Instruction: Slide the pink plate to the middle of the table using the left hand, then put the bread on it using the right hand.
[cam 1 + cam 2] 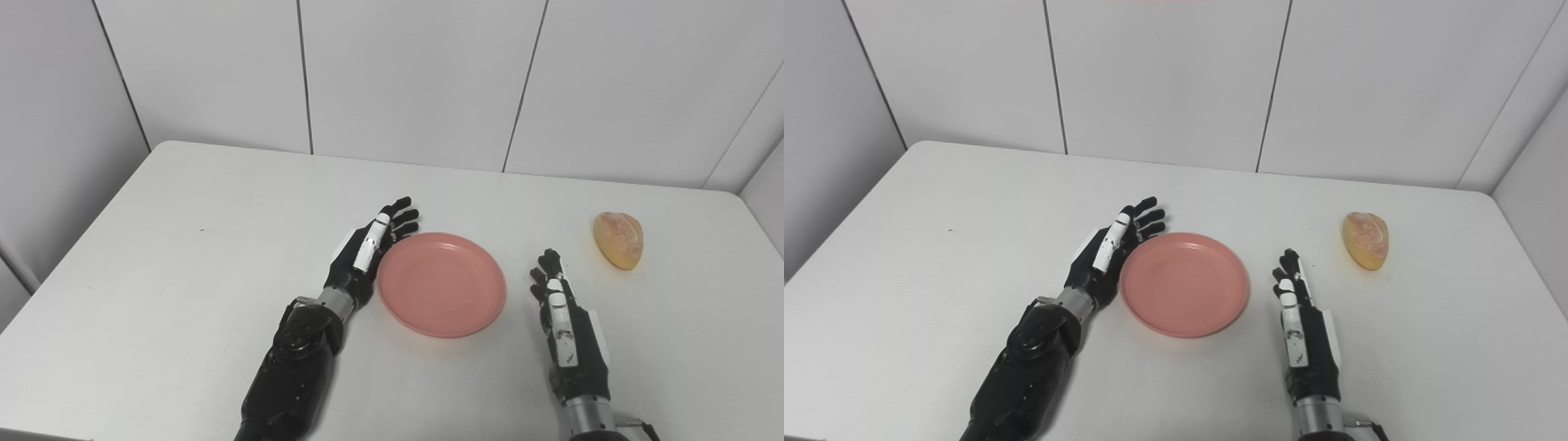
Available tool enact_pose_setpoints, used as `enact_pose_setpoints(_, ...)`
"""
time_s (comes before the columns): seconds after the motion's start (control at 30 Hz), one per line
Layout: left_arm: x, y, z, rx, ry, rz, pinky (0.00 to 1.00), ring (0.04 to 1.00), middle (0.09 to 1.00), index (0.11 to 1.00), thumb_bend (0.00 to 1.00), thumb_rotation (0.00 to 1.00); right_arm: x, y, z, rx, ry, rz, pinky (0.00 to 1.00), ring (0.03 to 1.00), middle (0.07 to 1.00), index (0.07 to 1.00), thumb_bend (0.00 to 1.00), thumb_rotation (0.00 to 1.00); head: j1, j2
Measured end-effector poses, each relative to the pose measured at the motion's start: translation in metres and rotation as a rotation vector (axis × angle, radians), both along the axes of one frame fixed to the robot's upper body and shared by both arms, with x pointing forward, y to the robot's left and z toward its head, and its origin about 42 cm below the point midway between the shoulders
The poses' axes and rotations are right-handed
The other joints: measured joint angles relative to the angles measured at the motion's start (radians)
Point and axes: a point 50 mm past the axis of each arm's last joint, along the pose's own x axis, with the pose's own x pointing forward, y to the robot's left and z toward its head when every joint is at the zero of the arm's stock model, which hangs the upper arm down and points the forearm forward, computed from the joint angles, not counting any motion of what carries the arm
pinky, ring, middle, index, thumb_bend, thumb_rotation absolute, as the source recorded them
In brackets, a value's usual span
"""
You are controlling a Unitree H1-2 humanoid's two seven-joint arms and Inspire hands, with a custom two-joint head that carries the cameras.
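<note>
A round pink plate (441, 283) lies near the middle of the white table (184, 245). My left hand (367, 251) stands edge-on against the plate's left rim, fingers straight and apart, holding nothing. My right hand (566, 318) hovers open above the table a short way right of the plate, apart from it, fingers pointing away from me. A golden bread roll (618, 239) lies at the right, beyond and to the right of that hand, untouched.
White wall panels (416, 79) rise just behind the table's far edge. The table's right edge runs well clear of the bread.
</note>
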Motion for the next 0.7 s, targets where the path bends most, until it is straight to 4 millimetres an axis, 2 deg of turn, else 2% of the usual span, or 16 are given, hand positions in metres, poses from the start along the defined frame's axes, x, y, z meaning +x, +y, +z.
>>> enact_pose_setpoints(0.13,-0.002,0.001,0.0,-0.002,-0.003,0.001,0.9,0.894,0.894,0.885,0.34,1.0,-0.005,0.001,0.0,0.013,0.014,-0.01,0.99,0.969,0.979,0.978,0.24,1.0,-0.034,0.005)
enact_pose_setpoints(0.27,-0.003,0.001,0.0,-0.003,-0.004,0.003,0.89,0.891,0.892,0.884,0.34,1.0,-0.01,-0.002,0.006,0.006,0.01,-0.032,0.95,0.948,0.959,0.958,0.25,1.0,-0.067,0.005)
enact_pose_setpoints(0.5,-0.004,0.002,0.0,-0.009,-0.004,0.009,0.88,0.88,0.881,0.876,0.34,1.0,-0.009,-0.017,0.033,-0.138,-0.076,-0.078,0.93,0.939,0.95,0.953,0.31,1.0,-0.132,0.005)
enact_pose_setpoints(0.7,-0.006,0.002,-0.001,-0.009,-0.003,0.007,0.89,0.882,0.886,0.882,0.34,1.0,0.005,-0.036,0.06,-0.273,-0.18,-0.149,0.9,0.913,0.919,0.932,0.42,1.0,-0.169,-0.006)
